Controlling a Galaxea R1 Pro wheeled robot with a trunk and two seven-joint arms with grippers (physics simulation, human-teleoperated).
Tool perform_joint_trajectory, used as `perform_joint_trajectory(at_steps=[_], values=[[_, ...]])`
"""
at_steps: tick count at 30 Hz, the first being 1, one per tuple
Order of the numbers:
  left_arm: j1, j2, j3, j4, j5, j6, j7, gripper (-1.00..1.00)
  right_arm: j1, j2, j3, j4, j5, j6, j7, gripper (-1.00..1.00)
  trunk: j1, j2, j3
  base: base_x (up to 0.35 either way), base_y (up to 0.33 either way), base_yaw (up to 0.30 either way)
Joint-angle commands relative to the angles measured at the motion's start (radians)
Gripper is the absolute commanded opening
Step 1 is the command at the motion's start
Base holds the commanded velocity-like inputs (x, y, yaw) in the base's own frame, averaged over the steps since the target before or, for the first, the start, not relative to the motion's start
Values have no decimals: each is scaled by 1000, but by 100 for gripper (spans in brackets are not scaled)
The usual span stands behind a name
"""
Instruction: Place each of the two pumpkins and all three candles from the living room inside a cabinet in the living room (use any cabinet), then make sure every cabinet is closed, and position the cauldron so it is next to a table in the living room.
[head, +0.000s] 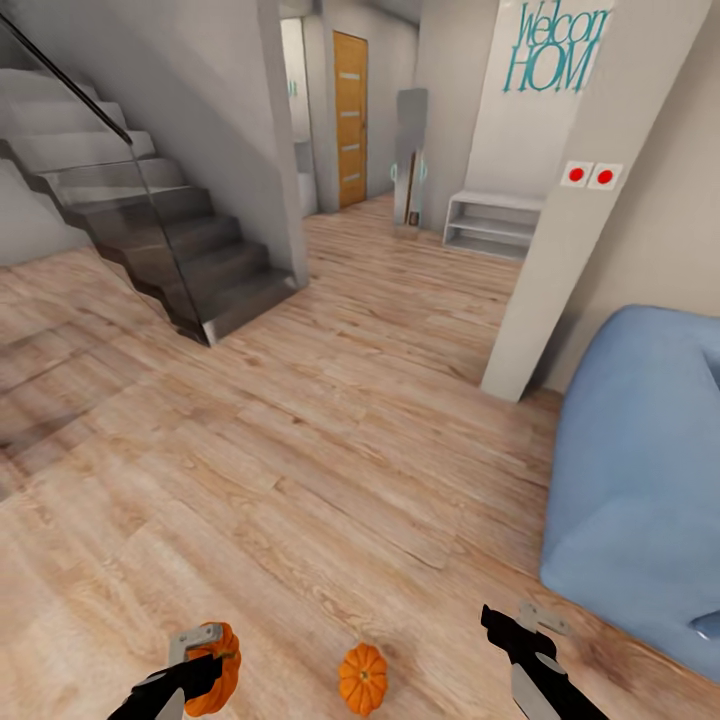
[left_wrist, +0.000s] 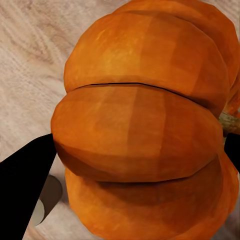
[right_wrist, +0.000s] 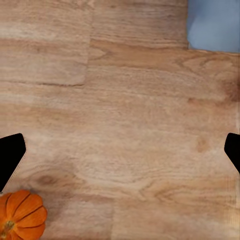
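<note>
Two pumpkins are in view over a wide light wood plank floor (head: 330, 420). Largest item noted: a blue sofa (head: 640, 480) at the right of the head view, with a pale wall pillar (head: 590, 200) behind it carrying two red round switches (head: 590, 176). A grey staircase (head: 150, 240) with a glass side panel rises at far left; a low white shelf unit (head: 495, 222) and an orange-brown door (head: 350, 118) stand further back.

The first pumpkin (head: 222, 672) is clamped in the left gripper (head: 205, 668), raised off the floor. In the left wrist view its ribs run crosswise between the black fingers (left_wrist: 22, 190), and the stem end points off to one side (only a tan stub shows at the edge). The second pumpkin (head: 363, 678) sits on the floor between the two arms, upright, stem upward, touching neither gripper.

The right gripper (head: 520, 625) hangs above bare planks near the sofa, fingers spread wide with nothing between them; the floor pumpkin shows just beside one fingertip in the right wrist view.
</note>
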Motion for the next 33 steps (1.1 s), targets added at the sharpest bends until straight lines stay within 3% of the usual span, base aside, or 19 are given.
perform_joint_trajectory(at_steps=[1,19,33], values=[[0,1,-8,-3,8,4,9,-100,0,-1,8,-1,-11,-5,-7,100,0,0,-1,122,8,148],[-1,1,-9,-2,8,4,9,-100,0,-1,9,-1,-11,-5,-6,100,0,0,-1,165,10,72],[-1,1,-19,-2,8,4,9,-100,0,-1,8,-1,-11,-6,-6,100,0,0,-1,12,9,54]])
